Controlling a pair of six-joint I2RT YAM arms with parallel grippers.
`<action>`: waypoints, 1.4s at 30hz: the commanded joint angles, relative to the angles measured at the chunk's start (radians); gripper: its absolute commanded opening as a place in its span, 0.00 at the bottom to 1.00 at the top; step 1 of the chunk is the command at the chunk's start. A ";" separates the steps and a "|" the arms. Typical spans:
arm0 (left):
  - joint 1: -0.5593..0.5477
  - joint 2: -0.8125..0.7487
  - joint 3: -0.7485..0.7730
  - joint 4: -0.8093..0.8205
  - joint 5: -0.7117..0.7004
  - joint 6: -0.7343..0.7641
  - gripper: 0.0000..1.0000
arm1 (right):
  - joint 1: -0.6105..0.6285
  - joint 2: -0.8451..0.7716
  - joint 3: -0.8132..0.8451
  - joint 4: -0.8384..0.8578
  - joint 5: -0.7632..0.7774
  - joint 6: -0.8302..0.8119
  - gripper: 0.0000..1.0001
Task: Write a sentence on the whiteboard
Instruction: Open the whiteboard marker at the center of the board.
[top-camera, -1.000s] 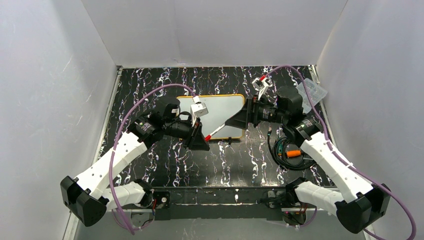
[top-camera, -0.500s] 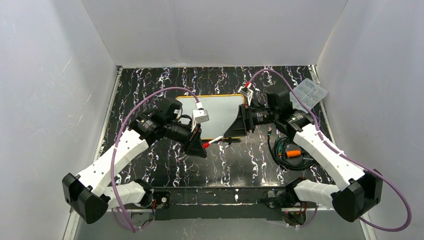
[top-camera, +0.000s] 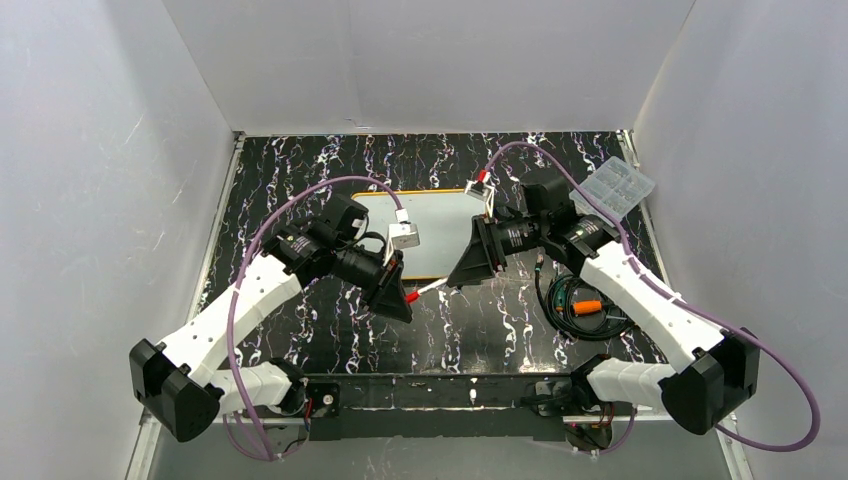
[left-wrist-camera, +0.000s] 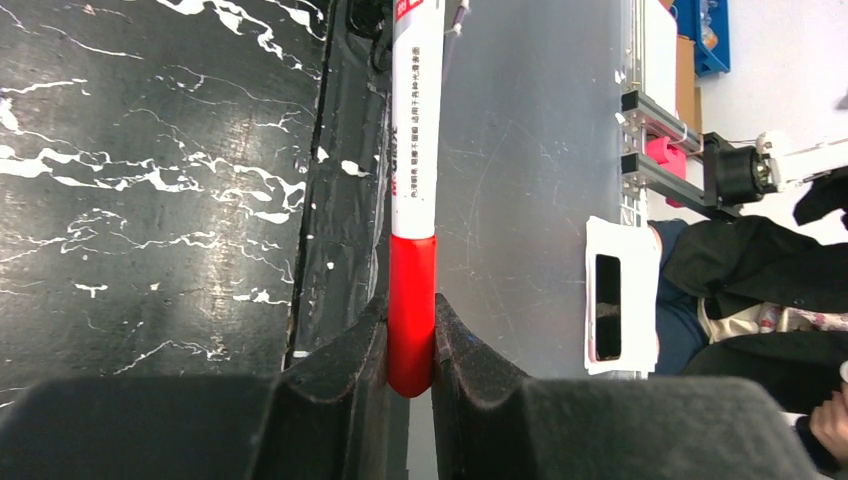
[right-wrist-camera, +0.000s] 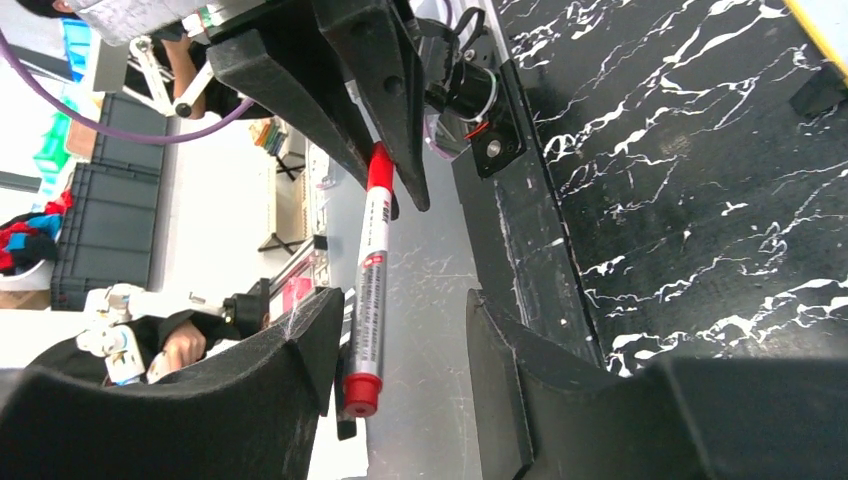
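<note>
Marker (left-wrist-camera: 412, 150) is clamped by its red end in my left pincer (left-wrist-camera: 410, 345), my right pincer (right-wrist-camera: 400, 310) apart around its other end, at the near edge of the whiteboard (top-camera: 445, 215) lying mid-worktop (top-camera: 300, 170).

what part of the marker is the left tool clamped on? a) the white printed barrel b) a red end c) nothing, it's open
B: in the left wrist view the left tool is shut on the red end of the marker, its white barrel sticking out beyond.

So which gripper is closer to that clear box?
Right. The right gripper sits mid-table, left of the box; the left gripper is even further left, holding the marker.
</note>
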 joint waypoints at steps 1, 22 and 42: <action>-0.009 0.018 0.035 -0.058 0.062 0.021 0.00 | 0.009 0.015 0.067 0.006 -0.085 -0.023 0.56; -0.053 0.088 0.070 -0.106 0.063 0.052 0.00 | 0.063 0.082 0.123 -0.268 -0.132 -0.215 0.32; 0.101 -0.235 -0.130 0.512 -0.364 -0.459 0.93 | 0.070 -0.245 -0.249 0.518 0.451 0.177 0.01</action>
